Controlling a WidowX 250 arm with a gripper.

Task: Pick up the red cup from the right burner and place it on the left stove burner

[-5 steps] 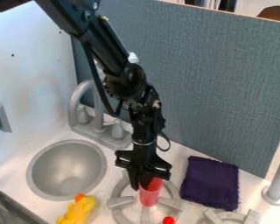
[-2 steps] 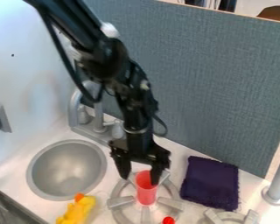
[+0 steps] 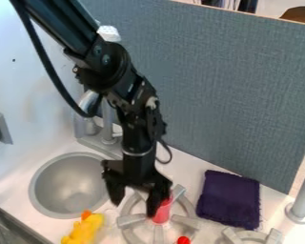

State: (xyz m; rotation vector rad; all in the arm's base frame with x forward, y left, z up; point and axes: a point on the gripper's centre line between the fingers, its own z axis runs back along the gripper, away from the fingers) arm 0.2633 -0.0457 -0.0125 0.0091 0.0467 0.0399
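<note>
Hanging wide and empty, the claw (image 3: 137,198) seems in a grip-free step, one finger by the red cup (image 3: 161,215), upright on the burner (image 3: 131,219) forward of the desk's (image 3: 188,167) back edge; moving sideways calls for care.

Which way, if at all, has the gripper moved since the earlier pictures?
Yes, the black gripper has moved sideways, toward the round gray sink basin.
</note>
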